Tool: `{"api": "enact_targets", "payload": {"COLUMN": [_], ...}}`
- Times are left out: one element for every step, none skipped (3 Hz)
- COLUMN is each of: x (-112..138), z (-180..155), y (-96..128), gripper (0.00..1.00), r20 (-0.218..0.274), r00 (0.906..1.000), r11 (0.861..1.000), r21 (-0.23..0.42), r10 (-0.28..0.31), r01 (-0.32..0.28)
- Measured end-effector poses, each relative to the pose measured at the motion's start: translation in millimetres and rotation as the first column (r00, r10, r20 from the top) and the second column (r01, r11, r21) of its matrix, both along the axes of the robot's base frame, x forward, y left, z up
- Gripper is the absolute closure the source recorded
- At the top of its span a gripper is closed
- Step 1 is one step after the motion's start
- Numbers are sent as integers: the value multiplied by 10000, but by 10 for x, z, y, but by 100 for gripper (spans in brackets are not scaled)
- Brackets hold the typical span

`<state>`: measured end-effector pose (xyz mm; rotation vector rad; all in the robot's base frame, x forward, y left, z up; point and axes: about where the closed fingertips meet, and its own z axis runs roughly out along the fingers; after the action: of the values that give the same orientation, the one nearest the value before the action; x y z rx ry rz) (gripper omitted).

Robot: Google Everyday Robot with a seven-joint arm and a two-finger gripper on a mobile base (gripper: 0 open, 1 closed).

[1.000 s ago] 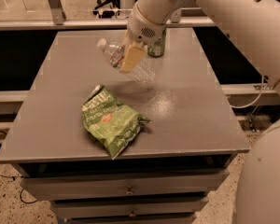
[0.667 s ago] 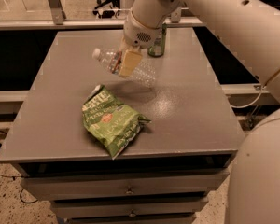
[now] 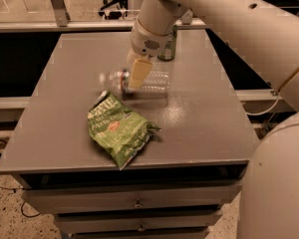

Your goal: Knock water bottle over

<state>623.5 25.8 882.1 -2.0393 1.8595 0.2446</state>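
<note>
The water bottle lies on its side on the grey table, its white cap pointing left and its clear ribbed body to the right. It looks blurred, as if rolling. My gripper hangs over the middle of the bottle, its tan fingertip in front of the label and touching or just above it. The white arm reaches in from the upper right.
A green chip bag lies in front of the bottle near the table's front edge. A green soda can stands behind my wrist at the back. Drawers sit below the table front. My white body fills the right side.
The bottle has gone from tilted under my gripper to lying flat on the table, cap to the left. My gripper has moved slightly left and down with it.
</note>
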Motion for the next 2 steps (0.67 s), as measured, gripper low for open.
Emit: {"api": "enact_targets", "payload": {"x": [-30,-97], "z": [-25,-19], "y": [-20,-65], "gripper": [0,0], "r20": [-35,-39], "r00": [10000,9999], "r11": [9999,9998], "r21": [-127,-105], "r10": [-20,-149], "r01": [19,149]}}
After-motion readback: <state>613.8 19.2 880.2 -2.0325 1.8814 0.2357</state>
